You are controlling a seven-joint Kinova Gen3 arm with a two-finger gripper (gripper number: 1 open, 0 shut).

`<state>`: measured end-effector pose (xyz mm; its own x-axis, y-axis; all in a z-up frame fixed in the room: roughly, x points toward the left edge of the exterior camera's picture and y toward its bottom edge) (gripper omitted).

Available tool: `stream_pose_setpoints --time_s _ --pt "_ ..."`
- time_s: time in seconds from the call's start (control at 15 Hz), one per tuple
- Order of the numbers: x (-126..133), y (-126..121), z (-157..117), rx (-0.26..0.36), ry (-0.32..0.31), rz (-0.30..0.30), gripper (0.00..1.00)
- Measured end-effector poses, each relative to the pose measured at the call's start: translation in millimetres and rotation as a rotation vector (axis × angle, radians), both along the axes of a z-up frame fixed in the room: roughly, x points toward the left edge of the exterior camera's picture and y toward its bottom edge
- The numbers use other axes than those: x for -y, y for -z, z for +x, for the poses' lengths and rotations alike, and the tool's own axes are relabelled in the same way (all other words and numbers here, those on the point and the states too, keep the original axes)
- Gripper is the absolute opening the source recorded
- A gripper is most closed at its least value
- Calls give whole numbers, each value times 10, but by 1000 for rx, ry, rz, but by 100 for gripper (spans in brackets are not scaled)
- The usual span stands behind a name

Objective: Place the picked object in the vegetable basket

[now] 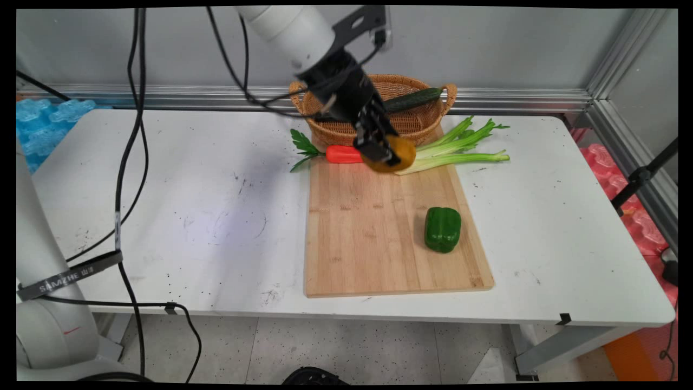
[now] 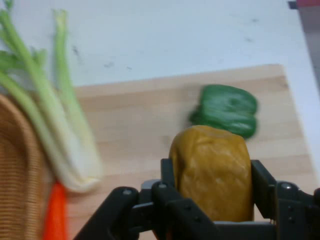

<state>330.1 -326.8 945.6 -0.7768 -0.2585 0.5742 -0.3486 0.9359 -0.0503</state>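
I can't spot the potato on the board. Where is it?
In the main view, the potato sits in the gripper, above the cutting board's far end, between carrot and celery.

A white tubular arm (image 1: 287,27) ends in a black claw (image 1: 379,149) of jointed linkage; black cables (image 1: 130,135) hang from it.

Light was even and bright, with soft shadows on the surface (image 1: 216,216). The hand view was blurred, most around the green pepper (image 2: 227,110).

Mustard-brown potato (image 2: 214,172) — green pepper (image 1: 443,229), orange carrot (image 1: 344,154), tan basket (image 1: 417,125).
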Motion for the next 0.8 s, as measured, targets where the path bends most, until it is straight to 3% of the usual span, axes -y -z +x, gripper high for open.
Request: stream_pose_setpoints --time_s 0.33,0.8 --pt "478 -73 134 11 -33 -68 0" --pt "1159 175 240 22 -61 -155 0"
